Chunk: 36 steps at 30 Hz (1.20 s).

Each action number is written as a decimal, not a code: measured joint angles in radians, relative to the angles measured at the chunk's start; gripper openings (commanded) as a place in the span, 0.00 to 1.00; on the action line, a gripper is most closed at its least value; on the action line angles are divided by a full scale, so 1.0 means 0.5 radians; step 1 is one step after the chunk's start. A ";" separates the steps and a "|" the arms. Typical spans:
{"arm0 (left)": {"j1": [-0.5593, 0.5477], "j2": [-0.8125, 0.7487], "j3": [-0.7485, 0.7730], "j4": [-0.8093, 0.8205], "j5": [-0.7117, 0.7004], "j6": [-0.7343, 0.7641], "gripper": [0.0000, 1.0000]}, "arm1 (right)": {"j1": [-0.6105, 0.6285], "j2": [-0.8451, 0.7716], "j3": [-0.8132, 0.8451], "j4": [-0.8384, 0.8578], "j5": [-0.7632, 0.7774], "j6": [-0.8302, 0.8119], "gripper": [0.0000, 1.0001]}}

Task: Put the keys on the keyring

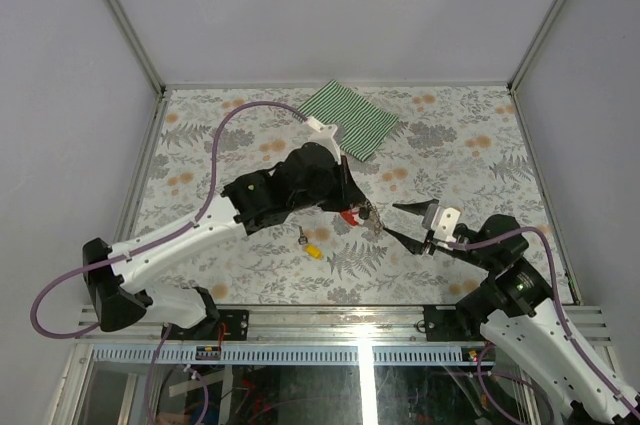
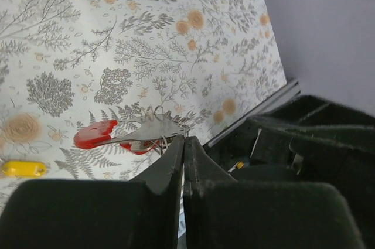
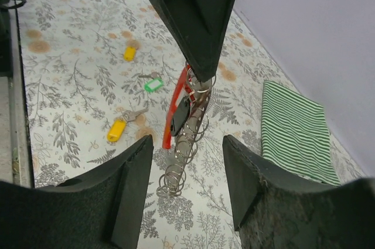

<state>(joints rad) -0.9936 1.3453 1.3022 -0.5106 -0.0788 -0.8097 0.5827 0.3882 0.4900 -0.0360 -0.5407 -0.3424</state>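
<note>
My left gripper (image 1: 358, 209) is shut on the silver metal part of the keyring (image 1: 350, 217) and holds it over the table's middle. In the left wrist view the shut fingertips (image 2: 185, 139) pinch a silver plate, with the red strap (image 2: 94, 135) behind it. In the right wrist view the red strap (image 3: 176, 103), a black tag and a chain of silver rings (image 3: 186, 149) hang from the left fingers (image 3: 193, 20). My right gripper (image 3: 187, 143) is open and empty, just short of the rings, and shows in the top view too (image 1: 388, 218). Two yellow keys (image 3: 117, 129) (image 3: 130, 53) and a green key (image 3: 153, 85) lie on the table.
A green striped cloth (image 1: 350, 117) lies at the back centre and shows at the right of the right wrist view (image 3: 296, 129). One yellow key (image 1: 313, 251) lies left of the keyring, near the front. Metal frame rails (image 1: 140, 175) border the flowered tabletop.
</note>
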 measured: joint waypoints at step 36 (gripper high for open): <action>0.000 -0.104 0.258 -0.127 0.484 0.696 0.00 | 0.000 0.314 -0.166 0.465 -0.177 0.441 0.59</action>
<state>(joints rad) -0.9936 1.2934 1.4311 -0.5743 0.1635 -0.4618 0.5827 0.5449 0.4072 0.1967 -0.6292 -0.1219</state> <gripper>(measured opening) 0.011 0.615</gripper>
